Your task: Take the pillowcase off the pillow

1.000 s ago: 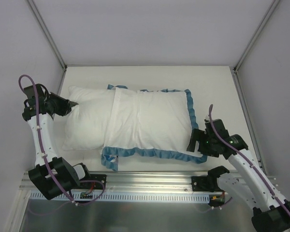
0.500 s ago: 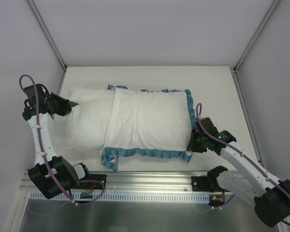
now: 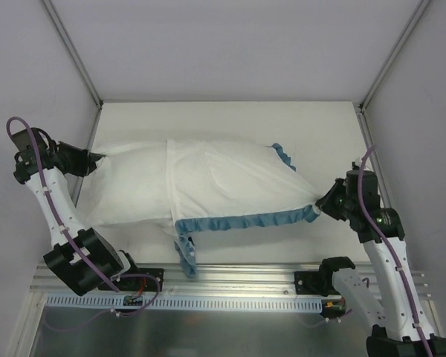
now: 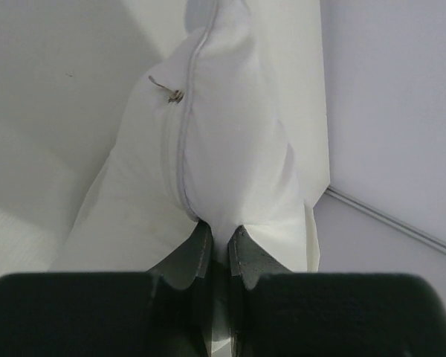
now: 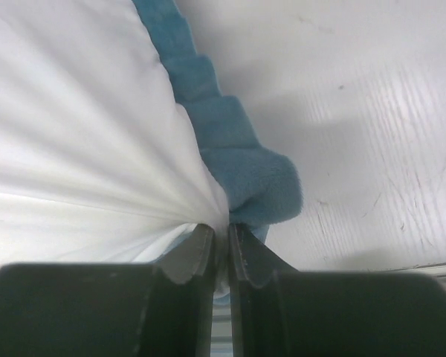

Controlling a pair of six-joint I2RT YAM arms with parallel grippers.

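The pillowcase [image 3: 230,182] shows its white side with teal-blue ruffled edging and is stretched taut across the table. It covers the right part of the plain white pillow [image 3: 130,186], whose left end sticks out. My left gripper [image 3: 98,158] is shut on the pillow's far-left corner; in the left wrist view the jaws [image 4: 219,232] pinch the pillow [image 4: 230,141] below its zip seam. My right gripper [image 3: 323,204] is shut on the pillowcase's near-right corner. The right wrist view shows the white pillowcase [image 5: 82,141] and its ruffle [image 5: 238,149] bunched in the gripper [image 5: 221,234].
The white table [image 3: 223,119] is boxed in by grey walls on the left, back and right. An aluminium rail [image 3: 230,279] runs along the near edge, and a loose end of ruffle [image 3: 186,256] hangs toward it.
The right gripper shut on the pillowcase's near-right corner and pulled it right. The left arm drew back to the left with the pillow corner. The fabric is now stretched between them.
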